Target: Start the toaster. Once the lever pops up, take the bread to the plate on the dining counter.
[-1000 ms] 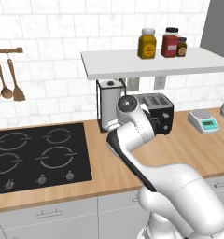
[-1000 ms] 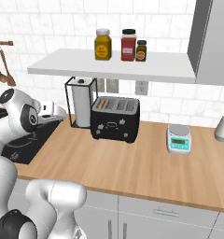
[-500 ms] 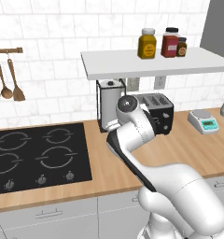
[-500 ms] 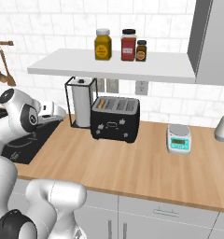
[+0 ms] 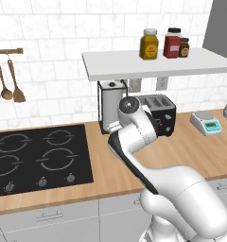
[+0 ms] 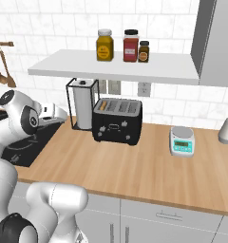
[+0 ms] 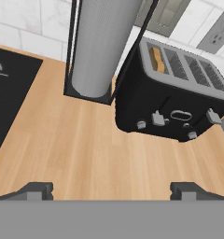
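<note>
Reaching in from the left, you risk clipping the paper-towel roll (image 7: 101,44) in its wire stand, which sits just left of the toaster (image 7: 177,100) and nearly touches it. Your tool (image 7: 111,189) is spread fully wide and holds nothing, so a broad finger could also miss the small lever (image 7: 157,118) and hit a knob. The toaster stands on the table (image 7: 76,154) against the far wall, long axis left to right, controls facing you; bread (image 7: 156,59) sits in its leftmost slot
</note>
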